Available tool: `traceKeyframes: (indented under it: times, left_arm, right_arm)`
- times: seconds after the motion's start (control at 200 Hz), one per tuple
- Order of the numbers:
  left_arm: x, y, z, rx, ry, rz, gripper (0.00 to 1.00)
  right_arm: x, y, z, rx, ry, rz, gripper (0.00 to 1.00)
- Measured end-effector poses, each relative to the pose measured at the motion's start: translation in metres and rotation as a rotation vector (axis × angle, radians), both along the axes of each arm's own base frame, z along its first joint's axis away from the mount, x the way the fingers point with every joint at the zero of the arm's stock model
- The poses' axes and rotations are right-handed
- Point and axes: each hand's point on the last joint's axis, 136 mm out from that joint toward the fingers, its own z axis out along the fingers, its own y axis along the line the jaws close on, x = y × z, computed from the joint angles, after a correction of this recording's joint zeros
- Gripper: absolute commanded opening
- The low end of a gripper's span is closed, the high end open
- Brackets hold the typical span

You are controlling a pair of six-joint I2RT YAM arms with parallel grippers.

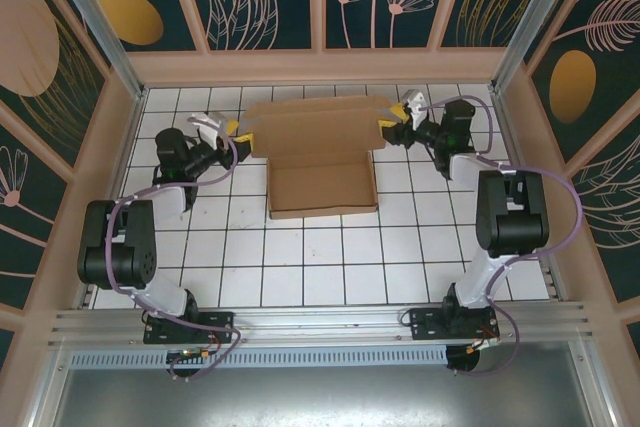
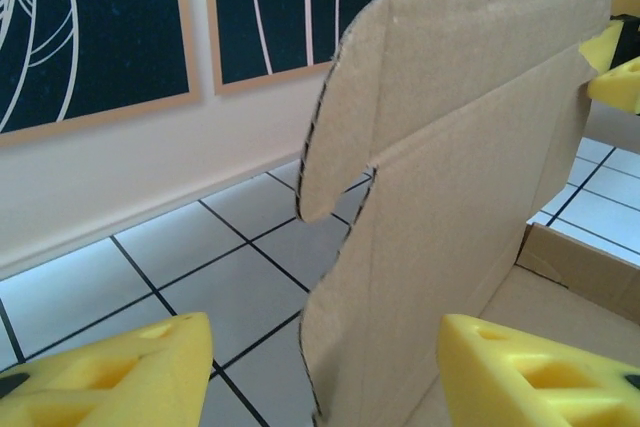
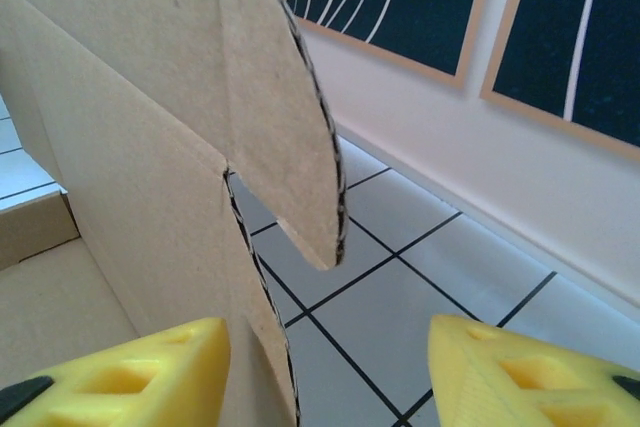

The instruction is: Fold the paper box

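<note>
Both spread wide, holding nothing, our left gripper (image 1: 240,135) at nine o'clock and right gripper (image 1: 393,119) at three straddle raised flap ends of the paper box (image 1: 322,162).

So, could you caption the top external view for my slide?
Left gripper and right gripper, both open, flank the raised rear panel of the paper box.

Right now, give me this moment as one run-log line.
plain brown corrugated cardboard box: far panel raised | left gripper: open, astride panel's left edge | right gripper: open, astride panel's right edge
</note>
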Motion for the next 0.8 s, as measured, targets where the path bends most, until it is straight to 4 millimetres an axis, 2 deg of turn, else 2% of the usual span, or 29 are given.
traceKeyframes:
  times: [0.12, 0.255, 0.325, 0.405, 0.44, 0.535, 0.6, 0.726, 0.796]
  left_arm:
    - [0.006, -0.004, -0.006, 0.03, 0.015, -0.024, 0.54]
    - [0.006, -0.014, -0.016, 0.072, 0.04, -0.06, 0.48]
    - [0.006, -0.022, -0.02, 0.098, 0.047, -0.084, 0.45]
    - [0.004, -0.03, -0.024, 0.125, 0.046, -0.104, 0.37]
    - [0.003, -0.034, -0.025, 0.135, 0.045, -0.111, 0.32]
    - [0.003, -0.04, -0.027, 0.155, 0.048, -0.107, 0.15]
    - [0.005, -0.042, -0.029, 0.162, 0.056, -0.086, 0.08]
    - [0.012, -0.039, -0.029, 0.155, 0.073, -0.009, 0.0]
    - [0.015, -0.034, -0.029, 0.144, 0.087, 0.057, 0.01]
  right_arm:
    - [0.0, 0.008, -0.011, -0.015, 0.04, 0.023, 0.5]
    - [-0.005, 0.016, -0.02, -0.033, 0.07, 0.041, 0.42]
    - [-0.006, 0.019, -0.022, -0.042, 0.073, 0.041, 0.34]
    - [-0.006, 0.021, -0.025, -0.05, 0.084, 0.034, 0.17]
    - [-0.006, 0.022, -0.027, -0.057, 0.088, 0.029, 0.13]
    - [-0.005, 0.027, -0.028, -0.07, 0.086, 0.012, 0.09]
    - [-0.003, 0.029, -0.028, -0.074, 0.087, -0.012, 0.08]
    - [-0.006, 0.033, -0.028, -0.077, 0.095, -0.068, 0.01]
    - [-0.011, 0.037, -0.027, -0.071, 0.099, -0.104, 0.0]
